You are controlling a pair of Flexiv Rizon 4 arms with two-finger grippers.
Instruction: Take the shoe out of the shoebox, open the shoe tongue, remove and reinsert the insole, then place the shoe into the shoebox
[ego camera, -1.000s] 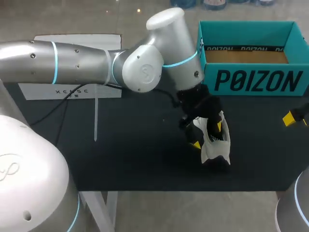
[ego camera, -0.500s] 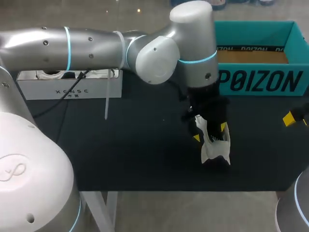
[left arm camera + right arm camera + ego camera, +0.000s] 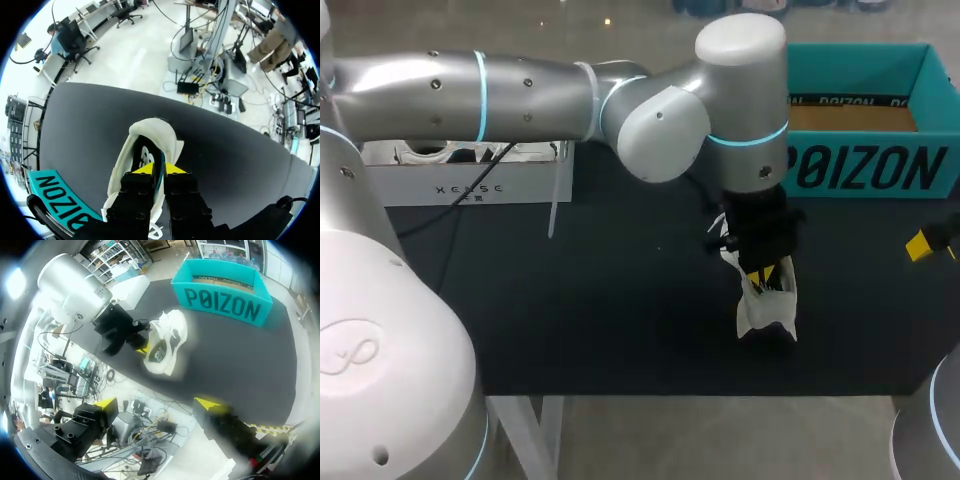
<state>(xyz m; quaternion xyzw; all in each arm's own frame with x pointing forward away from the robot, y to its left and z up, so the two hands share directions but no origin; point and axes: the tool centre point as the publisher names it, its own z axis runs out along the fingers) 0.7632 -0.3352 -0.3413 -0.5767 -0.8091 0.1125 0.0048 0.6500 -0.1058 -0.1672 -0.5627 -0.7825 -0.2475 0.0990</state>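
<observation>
Left jaws pinched narrow on the shoe (image 3: 767, 310) on the worktop (image 3: 600, 300); right jaws wide, holding nothing, well apart.

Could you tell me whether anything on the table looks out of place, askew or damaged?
Nothing stands out. The white shoe sits sole-down on the black table, outside the open teal shoebox, which stands square at the far edge. The left gripper has its jaws nearly shut inside the shoe's opening. Nothing looks spilled or damaged.

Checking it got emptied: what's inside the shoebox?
Inside the shoebox only bare brown floor shows; the shoe sits outside on the table. The left arm hides its left end.
</observation>
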